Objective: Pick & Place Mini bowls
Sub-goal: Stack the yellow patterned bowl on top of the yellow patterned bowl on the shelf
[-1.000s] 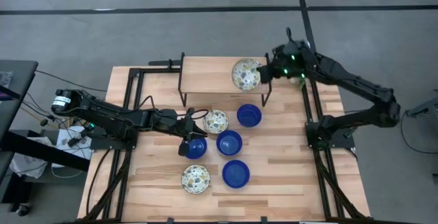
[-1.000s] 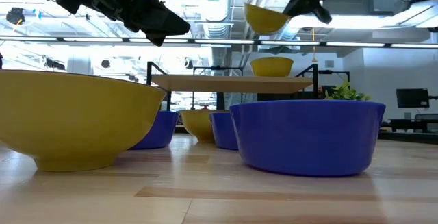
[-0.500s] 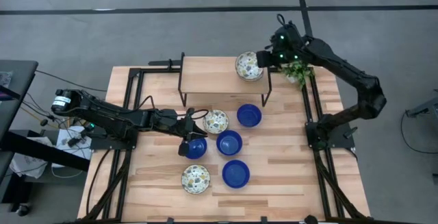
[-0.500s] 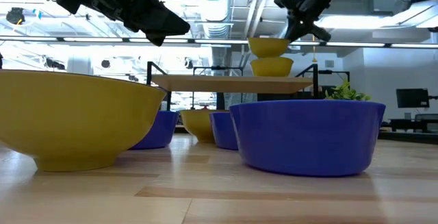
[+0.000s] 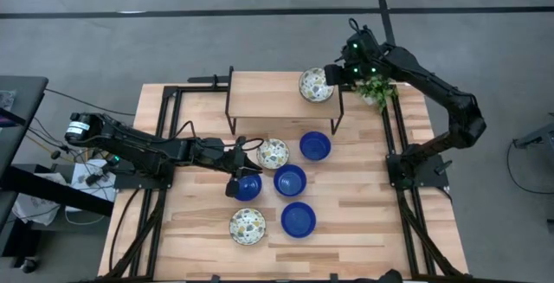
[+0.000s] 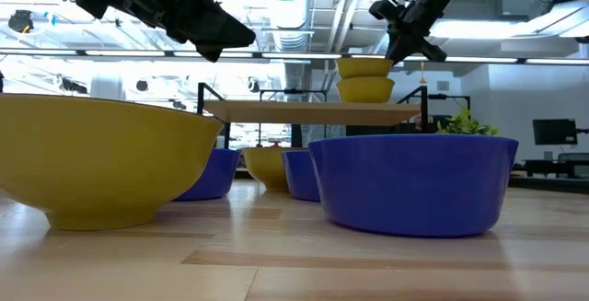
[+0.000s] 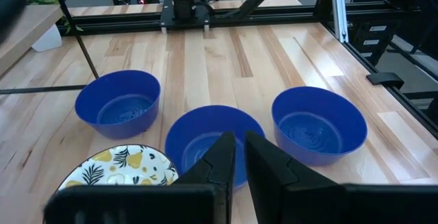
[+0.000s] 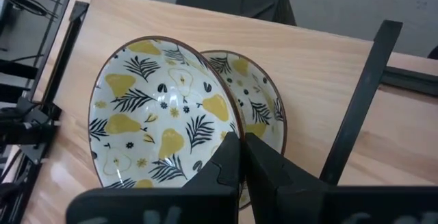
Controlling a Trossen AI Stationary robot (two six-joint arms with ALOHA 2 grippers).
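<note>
Placing step: my right hand [image 8: 236, 157], clamped on the rim of a patterned bowl [image 8: 161, 125], is seating it tilted into the patterned bowl already on the raised shelf [image 5: 268, 93]. Next I need to level it, then release. My left hand [image 7: 236, 157], nearly closed, hovers above the blue bowls on the tabletop [image 5: 363, 205].
</note>
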